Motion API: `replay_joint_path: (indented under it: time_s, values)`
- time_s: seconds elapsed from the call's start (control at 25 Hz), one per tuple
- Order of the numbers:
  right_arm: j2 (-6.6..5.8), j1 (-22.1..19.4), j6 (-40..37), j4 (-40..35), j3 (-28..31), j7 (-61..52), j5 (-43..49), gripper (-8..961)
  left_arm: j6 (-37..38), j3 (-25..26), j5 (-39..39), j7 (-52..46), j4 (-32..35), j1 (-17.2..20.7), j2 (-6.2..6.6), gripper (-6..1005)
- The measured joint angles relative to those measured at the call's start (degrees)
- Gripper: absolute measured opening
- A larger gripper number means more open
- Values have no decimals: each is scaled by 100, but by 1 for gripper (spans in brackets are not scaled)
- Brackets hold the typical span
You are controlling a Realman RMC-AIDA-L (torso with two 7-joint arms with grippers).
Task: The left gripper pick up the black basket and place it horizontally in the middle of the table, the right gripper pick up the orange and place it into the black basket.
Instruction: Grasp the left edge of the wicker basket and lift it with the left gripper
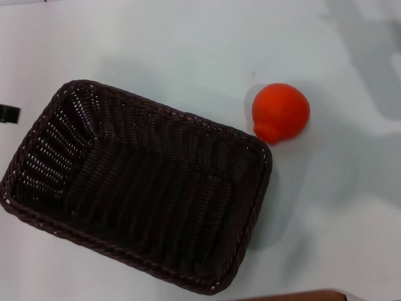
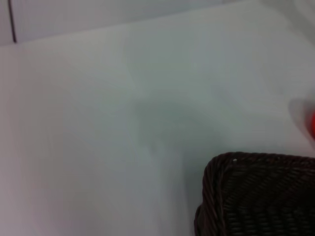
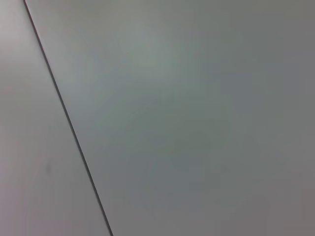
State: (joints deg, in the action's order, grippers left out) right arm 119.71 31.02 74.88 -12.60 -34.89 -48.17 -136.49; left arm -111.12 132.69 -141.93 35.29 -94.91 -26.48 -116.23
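The table is a plain white surface filling the head view; in the right wrist view it shows bare, crossed by a thin dark seam.

The basket sits on the table toward the near left, open side up, its long axis slanted, running from the far left toward the near right. Its left end lies close to the table's left side, and its near right corner almost reaches the near edge. The inside holds nothing. In the left wrist view only one rounded corner of its braided rim shows.

The orange rests on the table just beyond the basket's far right corner, close to the rim but apart from it, with its small knob turned toward the basket.

The left gripper shows only as a small black tip at the left edge, beside the basket's left end; whether its claw is apart or together cannot be told. The right gripper is out of sight.
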Motion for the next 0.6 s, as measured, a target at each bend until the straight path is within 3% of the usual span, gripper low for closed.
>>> replay_joint_path:
  time_s: [0.4,0.6]
  values:
    - [0,1,28,3,0,0,0,887,338,-567,-623,50,215,-32,-378,798]
    - [0,1,36,3,0,0,0,883,529,-660,-674,114,415,-25,-446,799]
